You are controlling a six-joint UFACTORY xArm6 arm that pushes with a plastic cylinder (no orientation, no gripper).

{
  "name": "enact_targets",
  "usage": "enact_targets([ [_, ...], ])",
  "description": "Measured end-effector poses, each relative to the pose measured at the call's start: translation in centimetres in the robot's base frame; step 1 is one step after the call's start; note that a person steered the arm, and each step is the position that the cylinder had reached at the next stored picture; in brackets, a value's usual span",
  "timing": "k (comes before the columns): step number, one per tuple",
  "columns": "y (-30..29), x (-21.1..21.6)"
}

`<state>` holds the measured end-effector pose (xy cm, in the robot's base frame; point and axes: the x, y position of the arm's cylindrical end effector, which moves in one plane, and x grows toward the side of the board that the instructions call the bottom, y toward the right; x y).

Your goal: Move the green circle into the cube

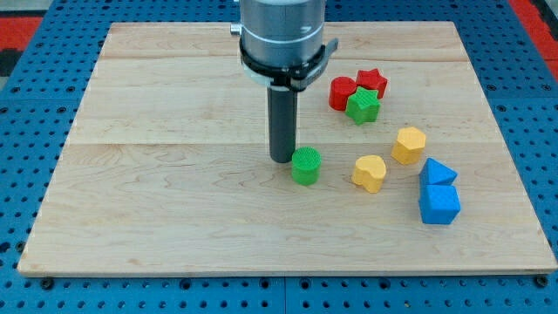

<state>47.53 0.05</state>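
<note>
The green circle (306,165) is a short green cylinder near the middle of the wooden board (157,209). My tip (281,160) rests just to the circle's left, touching or nearly touching it. The blue cube (438,204) sits toward the view's right, lower than the circle, with a blue triangular block (437,172) against its top side. The rod hangs straight down from the grey arm housing (281,35) at the view's top.
A yellow heart (370,173) lies between the green circle and the blue cube. A yellow hexagon (408,145) is up and right of it. Two red blocks (342,92) (372,80) and a green star (363,105) cluster at the upper right.
</note>
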Motion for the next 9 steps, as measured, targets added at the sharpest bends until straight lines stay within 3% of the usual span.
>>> enact_targets([
  [2,-0.1,3.2],
  [4,-6.9,0.3],
  [5,-6.7,-2.5],
  [7,0.0,-2.2],
  [9,3.4,2.1],
])
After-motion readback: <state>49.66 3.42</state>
